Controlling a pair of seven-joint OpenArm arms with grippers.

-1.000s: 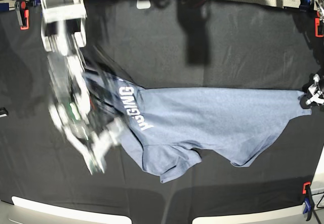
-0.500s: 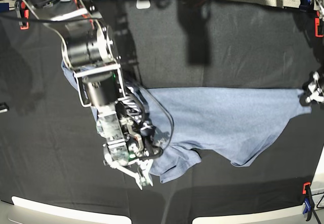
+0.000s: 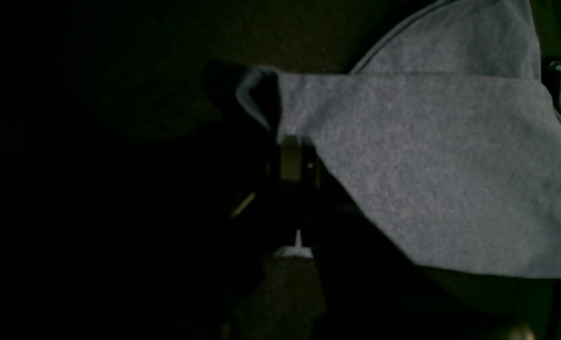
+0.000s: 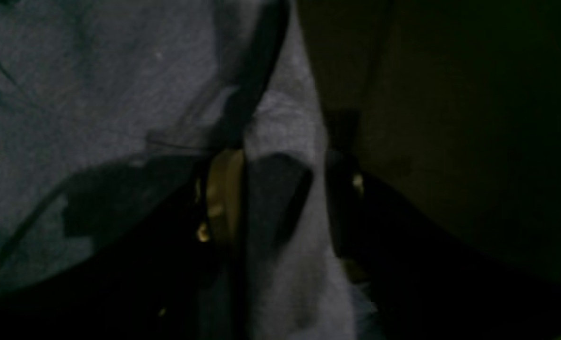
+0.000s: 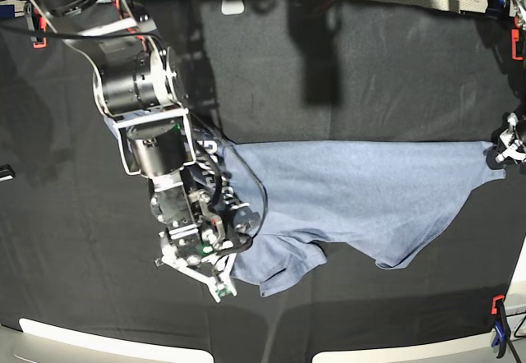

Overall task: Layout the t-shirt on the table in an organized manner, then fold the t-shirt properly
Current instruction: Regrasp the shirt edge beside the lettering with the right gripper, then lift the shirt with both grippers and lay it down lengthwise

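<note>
The light blue-grey t-shirt lies stretched sideways across the black cloth table. Its white lettering is mostly hidden behind my right arm. My right gripper is down on the shirt's lower left edge. In the right wrist view its jaws stand apart with a fold of the shirt between them. My left gripper is at the shirt's far right corner. In the left wrist view it is pinched on the shirt's edge.
Orange clamps hold the cloth at the back corners, and another clamp is at the front right. White panels run along the front edge. Cables and equipment sit behind the table's back edge.
My right arm swung in from the left, came down over the shirt's lettered end, then shifted slightly left. The left gripper stayed at the right corner.
</note>
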